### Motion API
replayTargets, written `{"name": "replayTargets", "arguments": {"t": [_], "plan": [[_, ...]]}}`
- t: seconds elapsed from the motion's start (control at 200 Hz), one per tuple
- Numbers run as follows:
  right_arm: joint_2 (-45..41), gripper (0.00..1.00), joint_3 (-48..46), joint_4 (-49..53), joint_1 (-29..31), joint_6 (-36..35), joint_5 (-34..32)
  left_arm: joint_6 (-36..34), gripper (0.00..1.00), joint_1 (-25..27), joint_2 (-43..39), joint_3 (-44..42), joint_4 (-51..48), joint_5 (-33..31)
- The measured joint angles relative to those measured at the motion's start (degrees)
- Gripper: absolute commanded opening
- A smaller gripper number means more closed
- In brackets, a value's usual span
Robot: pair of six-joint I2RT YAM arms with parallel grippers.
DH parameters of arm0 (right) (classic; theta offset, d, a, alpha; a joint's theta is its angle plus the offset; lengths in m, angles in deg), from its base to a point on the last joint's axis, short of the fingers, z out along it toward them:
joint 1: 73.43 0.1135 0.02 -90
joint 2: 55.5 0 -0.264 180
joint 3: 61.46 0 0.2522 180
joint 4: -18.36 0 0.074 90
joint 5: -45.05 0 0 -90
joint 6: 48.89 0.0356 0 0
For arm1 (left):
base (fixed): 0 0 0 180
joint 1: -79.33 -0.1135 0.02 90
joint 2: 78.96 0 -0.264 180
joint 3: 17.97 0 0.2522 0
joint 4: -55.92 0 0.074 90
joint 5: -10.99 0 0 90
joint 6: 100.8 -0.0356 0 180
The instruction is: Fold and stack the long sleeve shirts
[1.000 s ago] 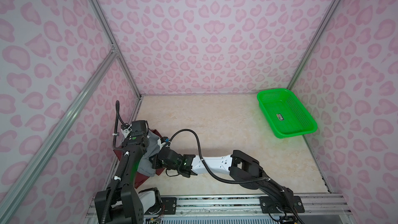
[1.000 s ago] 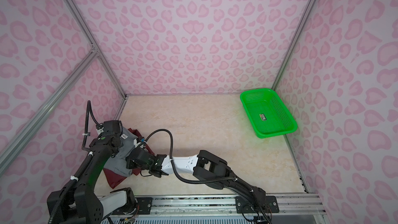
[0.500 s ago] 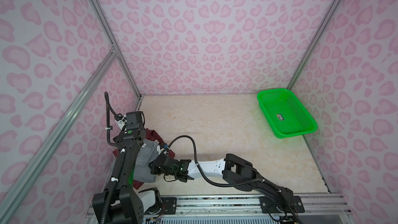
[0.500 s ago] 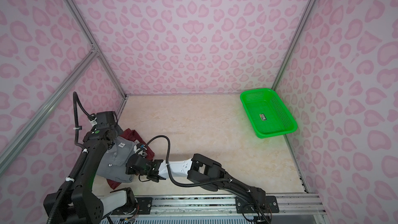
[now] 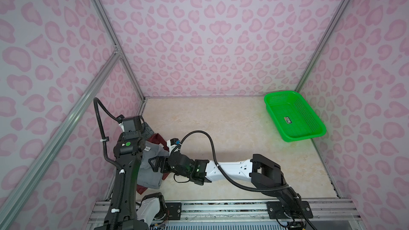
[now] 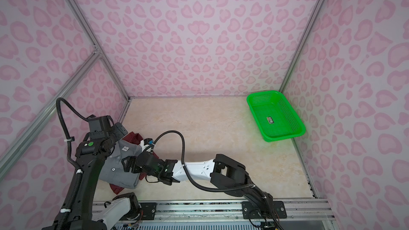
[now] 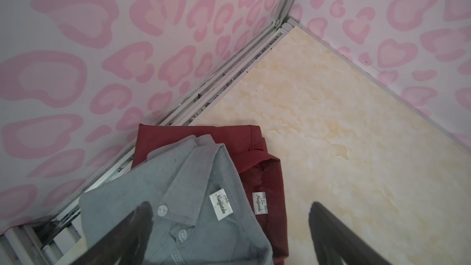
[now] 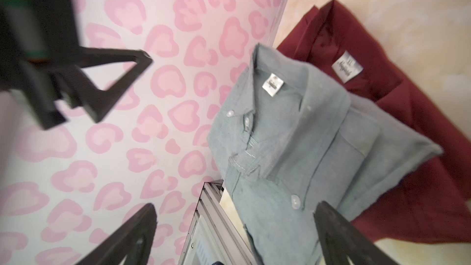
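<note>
Left fingers [image 7: 141, 228]: spread wide, pinching nothing, hanging over the collar end of the grey shirt [image 7: 178, 189]. Right fingers [image 8: 334, 230]: also spread, empty, hovering by the same shirt's buttoned front, reaching in from the right.

Location: grey shirt lies folded on top of the maroon shirt [image 7: 265, 174], stacked in the near-left corner of the tabletop [image 5: 221, 129], tight along the left wall. Maroon shows at the far end, on the right side and at the near corner in both top views, so the overlap looks slightly skewed.

Key relation: long axis of the stack runs near-to-far along the wall, collars and neck labels at the far end. Lies directly below both pairs of fingers. Left arm covers the collar end, right arm the right-hand edge mid-body. Right fingers are nearer. Neither pair touches the cloth.

Judgement: reads as fold-and-stack basically done. Any tidy-up favours the right arm nudging the grey edge. Otherwise lift straight up to avoid snagging the collar.

Green basket [image 5: 294, 116]: well apart, far right, not involved.
</note>
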Motion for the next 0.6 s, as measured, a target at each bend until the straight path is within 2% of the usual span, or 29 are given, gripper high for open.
{"name": "replayTargets", "arguments": {"t": [0.09,0.21,0.32,0.456,0.601], "plan": [[-8.4,0.97,-7.2,0.7,1.0,-3.5,-4.9,-0.1,0.97,0.3,-2.0,-1.5,1.0,2.6],[-21.6,0.97,-17.9,0.6,3.1,-11.1,-14.4,-0.5,0.97,1.4,-7.9,-6.3,4.2,6.2],[-29.4,0.97,-19.7,3.8,2.0,-19.3,-18.6,-1.3,0.97,3.9,-13.6,-12.9,9.2,8.4],[-38.7,0.97,-21.8,13.1,-4.2,-27.6,-21.4,-4.0,0.97,8.2,-17.8,-22.1,16.4,9.4],[-51.8,0.97,-37.8,16.9,-17.8,-38.4,-24.7,-7.5,0.97,12.6,-17.8,-31.9,26.9,5.0]]}}
